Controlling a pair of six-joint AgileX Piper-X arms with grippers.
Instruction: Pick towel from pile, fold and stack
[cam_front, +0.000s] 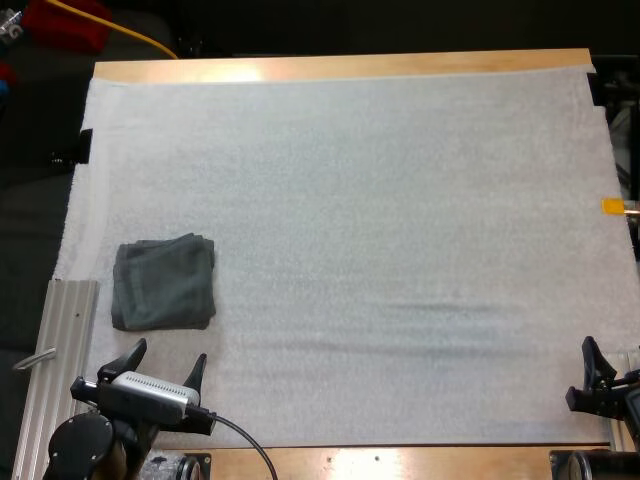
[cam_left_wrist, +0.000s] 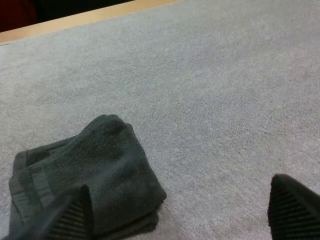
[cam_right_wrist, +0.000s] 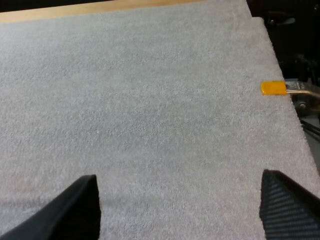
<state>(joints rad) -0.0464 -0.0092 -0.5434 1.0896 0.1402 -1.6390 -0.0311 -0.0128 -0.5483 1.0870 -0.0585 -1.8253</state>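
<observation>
The left claw (cam_front: 166, 358) stood released, just short of the folded towel (cam_front: 164, 283), which lay at its 12 o'clock, toward 8 o'clock on the white mat (cam_front: 400, 200), while the right claw (cam_front: 603, 372) hung released at the mat's 4 o'clock edge.

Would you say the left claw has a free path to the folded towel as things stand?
Probably yes: the left claw is open just short of the folded towel, and only bare mat lies between them.
</observation>
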